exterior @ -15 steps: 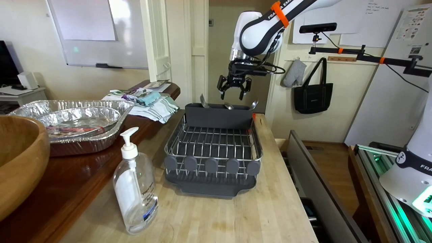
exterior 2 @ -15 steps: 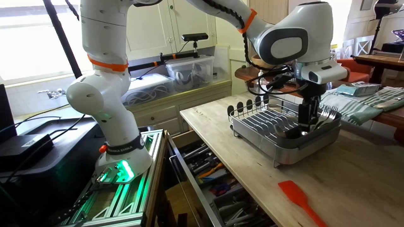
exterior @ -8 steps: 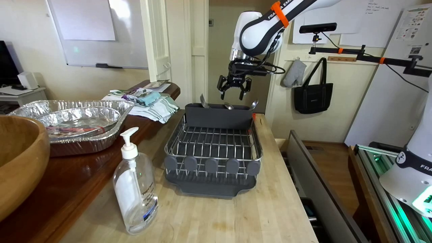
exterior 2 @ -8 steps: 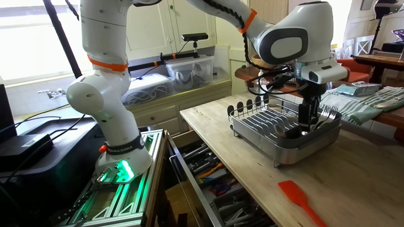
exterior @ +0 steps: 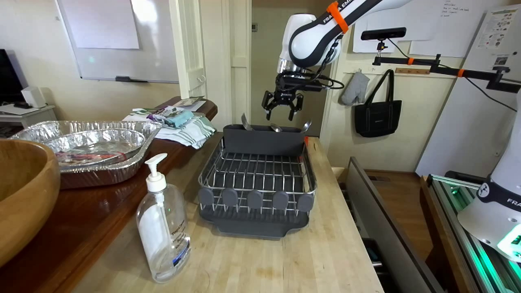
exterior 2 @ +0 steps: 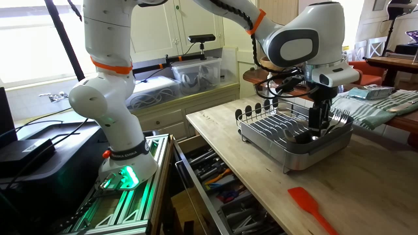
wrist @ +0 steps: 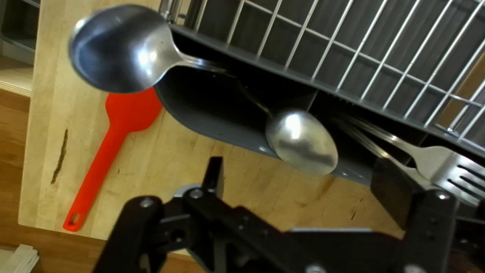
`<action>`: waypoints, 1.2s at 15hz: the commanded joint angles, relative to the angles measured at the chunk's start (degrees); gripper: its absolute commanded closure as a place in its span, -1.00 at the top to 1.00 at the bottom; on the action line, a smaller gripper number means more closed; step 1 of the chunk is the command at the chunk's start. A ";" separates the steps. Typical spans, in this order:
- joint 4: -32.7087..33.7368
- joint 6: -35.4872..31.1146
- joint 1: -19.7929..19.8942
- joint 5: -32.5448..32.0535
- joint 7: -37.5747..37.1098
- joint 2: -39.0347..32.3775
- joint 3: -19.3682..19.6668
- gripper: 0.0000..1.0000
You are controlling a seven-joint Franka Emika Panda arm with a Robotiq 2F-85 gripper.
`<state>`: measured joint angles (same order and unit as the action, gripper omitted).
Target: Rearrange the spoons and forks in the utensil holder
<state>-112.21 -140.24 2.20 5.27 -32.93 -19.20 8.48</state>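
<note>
Over the grey utensil holder (exterior: 263,140) the jaws stand wide apart; in the wrist view, one spoon (wrist: 303,142) shows between them. Another spoon (wrist: 121,49) leans out past the holder's rounded end. A dish rack (wrist: 358,52) borders one long side; worktop (wrist: 182,159) shows beyond the other. Forks (wrist: 441,161) run partly behind one jaw and off that view's edge; handles vanish into the holder's dark inside.
</note>
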 commanded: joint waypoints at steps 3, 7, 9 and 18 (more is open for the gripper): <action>2.23 -1.26 0.85 -0.92 3.54 -1.33 0.52 1.00; 0.09 0.12 -0.17 0.12 0.12 -0.02 0.21 1.00; 0.09 0.12 -0.17 0.12 0.12 -0.02 0.21 1.00; -4.79 -7.82 -3.11 -9.47 3.26 1.93 1.19 1.00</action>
<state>-114.59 -145.27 0.67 -1.11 -29.51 -18.52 8.54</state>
